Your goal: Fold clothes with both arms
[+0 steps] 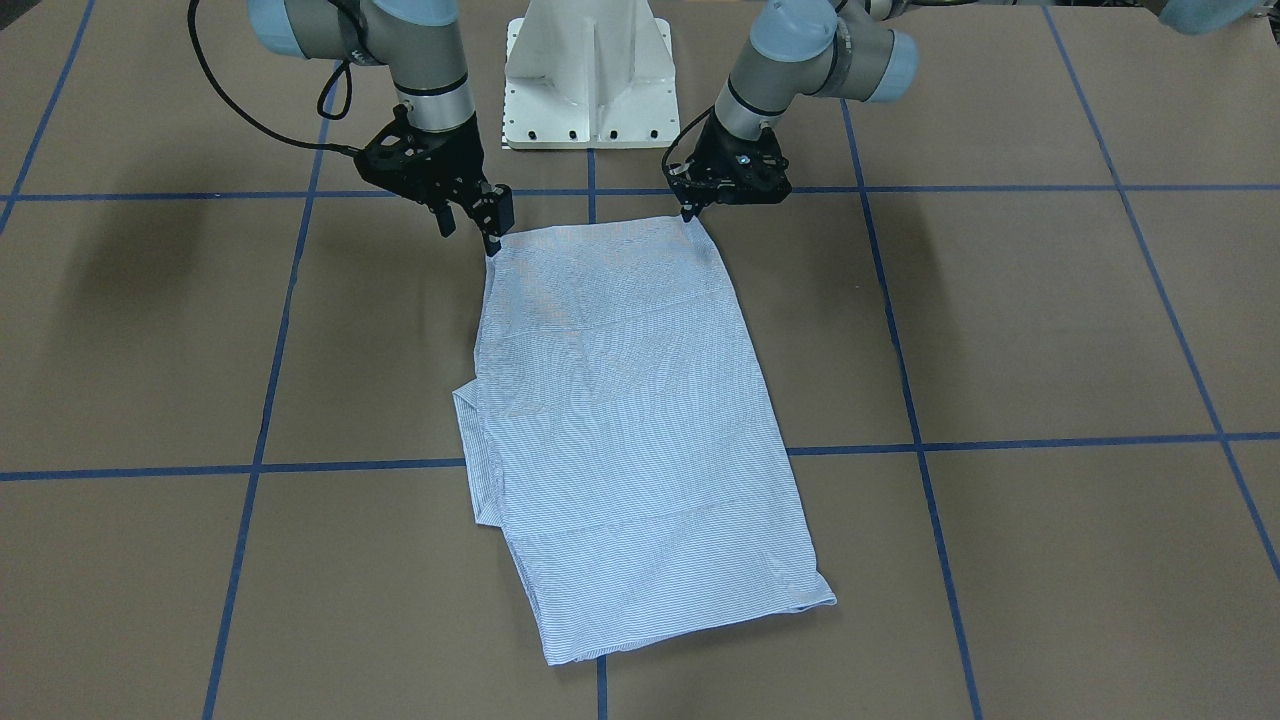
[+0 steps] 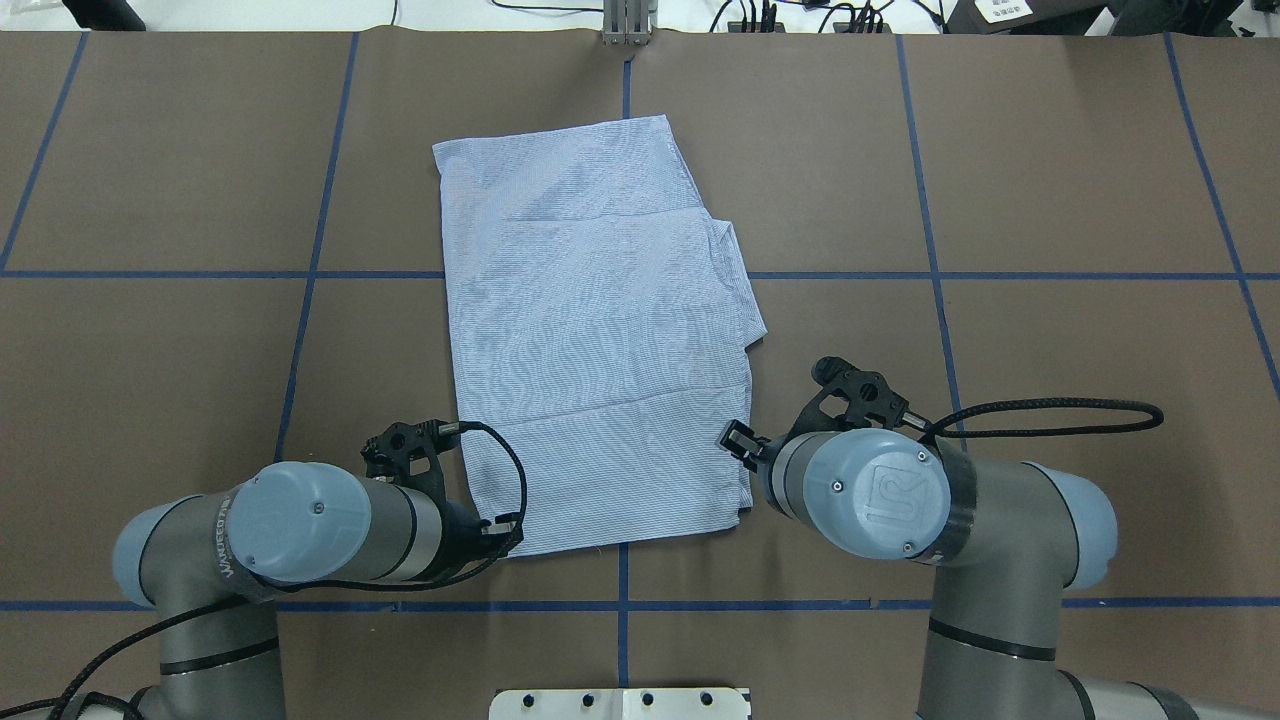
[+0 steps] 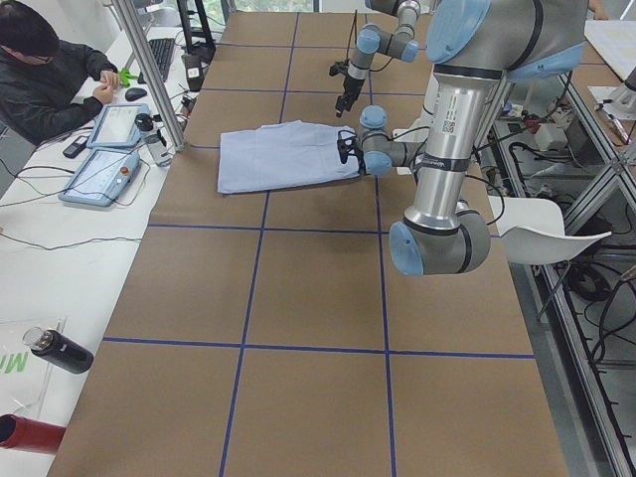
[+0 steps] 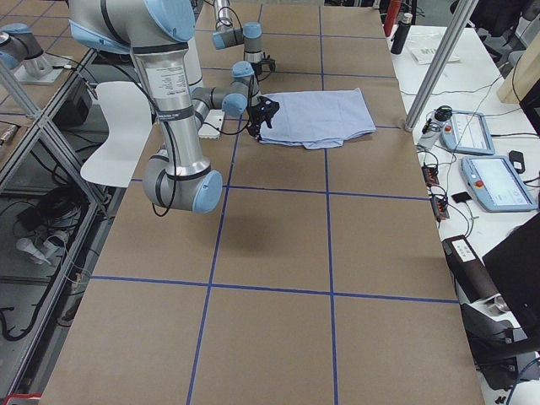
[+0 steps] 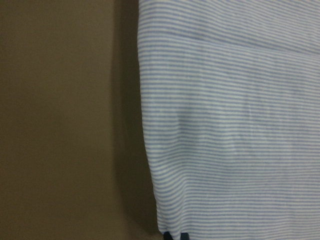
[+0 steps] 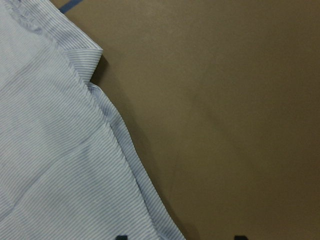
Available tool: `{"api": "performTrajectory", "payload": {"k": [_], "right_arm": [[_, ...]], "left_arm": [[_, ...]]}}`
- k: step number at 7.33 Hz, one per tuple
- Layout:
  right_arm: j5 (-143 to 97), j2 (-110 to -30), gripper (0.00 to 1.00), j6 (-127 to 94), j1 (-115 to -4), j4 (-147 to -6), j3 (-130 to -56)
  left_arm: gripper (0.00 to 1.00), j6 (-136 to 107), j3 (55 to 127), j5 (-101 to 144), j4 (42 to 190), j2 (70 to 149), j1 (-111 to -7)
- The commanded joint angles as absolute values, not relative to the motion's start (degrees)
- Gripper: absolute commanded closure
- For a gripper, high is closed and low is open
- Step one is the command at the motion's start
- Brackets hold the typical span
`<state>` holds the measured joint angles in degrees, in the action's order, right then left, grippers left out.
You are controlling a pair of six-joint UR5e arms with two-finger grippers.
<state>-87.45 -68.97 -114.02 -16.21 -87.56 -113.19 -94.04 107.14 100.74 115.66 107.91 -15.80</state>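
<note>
Overhead exterior: jaws flank shirt (image 2: 590,330) at near edge; table (image 2: 1050,350) stretches beyond.

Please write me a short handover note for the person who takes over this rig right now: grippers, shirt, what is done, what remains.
Left gripper: looks shut on a near corner of the shirt.
Right gripper: open, astride the shirt's edge at the other near corner.
Shirt: flat on the brown table, already narrowed to a long panel, sides folded in.
To do: close the right gripper, then probably carry the near edge over to the far edge.
</note>
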Motion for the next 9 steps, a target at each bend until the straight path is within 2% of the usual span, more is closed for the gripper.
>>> {"api": "performTrajectory", "payload": {"k": [1, 7, 9], "right_arm": [[-87.28, -68.38, 0.25, -118.12, -15.12, -87.45, -111.89], [-86.13, -66.53, 0.27, -118.39, -14.68, -86.66, -108.72], [-86.13, -66.27, 0.33, -118.39, -14.68, -86.66, -108.46]], "left_arm": [[1.00, -94.04, 107.31, 100.81, 115.66, 107.93, -15.73], [1.00, -94.04, 107.67, 101.16, 115.58, 107.93, -15.82], [1.00, -94.04, 107.67, 101.25, 115.66, 107.93, -15.82]]}}
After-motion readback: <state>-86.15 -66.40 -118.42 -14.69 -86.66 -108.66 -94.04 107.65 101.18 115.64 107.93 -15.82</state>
